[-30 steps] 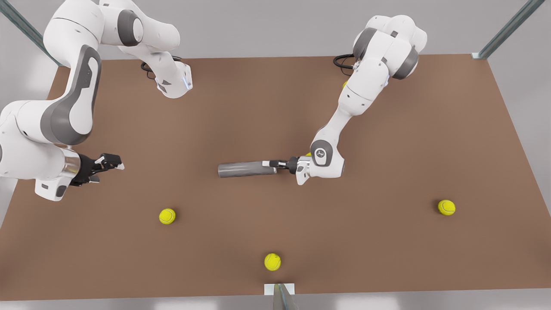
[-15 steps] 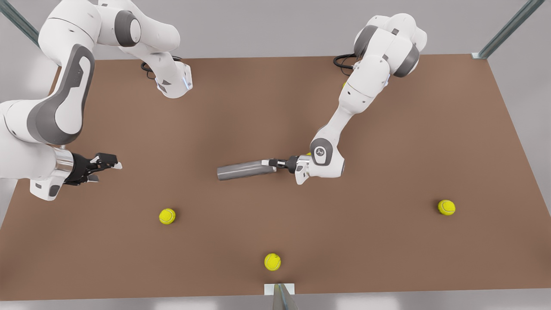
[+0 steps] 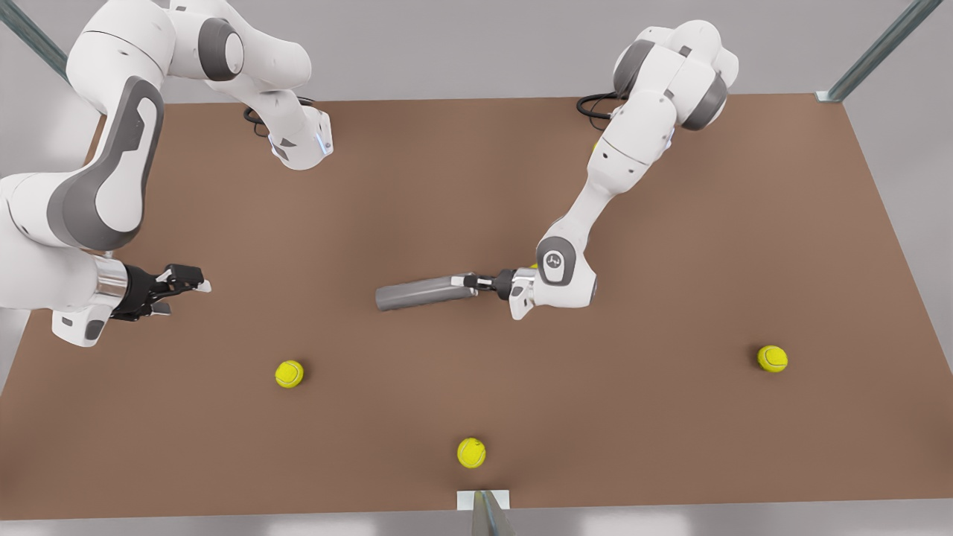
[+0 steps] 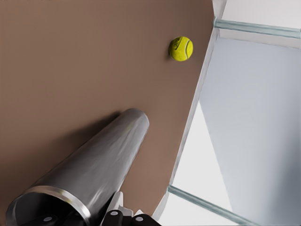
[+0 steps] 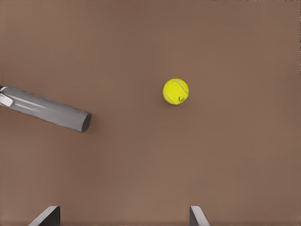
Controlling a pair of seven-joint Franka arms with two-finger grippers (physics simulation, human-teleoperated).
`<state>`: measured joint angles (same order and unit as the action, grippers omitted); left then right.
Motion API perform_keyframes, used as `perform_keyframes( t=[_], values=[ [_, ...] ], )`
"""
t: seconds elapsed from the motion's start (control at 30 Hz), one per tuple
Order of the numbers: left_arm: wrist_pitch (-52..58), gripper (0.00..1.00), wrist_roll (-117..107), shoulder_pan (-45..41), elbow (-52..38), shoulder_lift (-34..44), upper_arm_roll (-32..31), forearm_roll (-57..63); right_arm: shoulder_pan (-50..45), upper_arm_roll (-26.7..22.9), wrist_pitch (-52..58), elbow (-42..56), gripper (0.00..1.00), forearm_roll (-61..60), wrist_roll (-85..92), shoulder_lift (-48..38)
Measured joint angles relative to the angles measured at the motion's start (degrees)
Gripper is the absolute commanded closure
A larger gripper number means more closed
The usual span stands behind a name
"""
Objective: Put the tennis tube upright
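The left gripper (image 3: 467, 281) pinches the rim of the smooth dark grey tennis tube (image 3: 424, 292), which points toward nine o'clock. The right gripper (image 3: 179, 285) waits with fingers spread, holding nothing.

I can read no words, numbers or brand names anywhere. My wrist joint (image 3: 555, 262) carries a small round emblem, too small to make out.
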<state>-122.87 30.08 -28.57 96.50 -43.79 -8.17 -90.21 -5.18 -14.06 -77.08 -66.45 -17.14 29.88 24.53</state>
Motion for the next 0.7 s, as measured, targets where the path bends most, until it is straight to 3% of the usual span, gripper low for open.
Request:
perform_keyframes(
  t=[0.4,0.7],
  values=[
    [-0.3,0.79,-1.7,0.0,0.1,2.5,1.4,1.8,-0.1,0.0,0.4,0.0,0.0,0.0,0.0,0.0],
    [-0.5,0.79,-12.5,0.1,0.4,7.2,3.1,10.4,-0.7,0.1,0.8,0.0,0.0,0.3,0.3,0.0]
  ],
)
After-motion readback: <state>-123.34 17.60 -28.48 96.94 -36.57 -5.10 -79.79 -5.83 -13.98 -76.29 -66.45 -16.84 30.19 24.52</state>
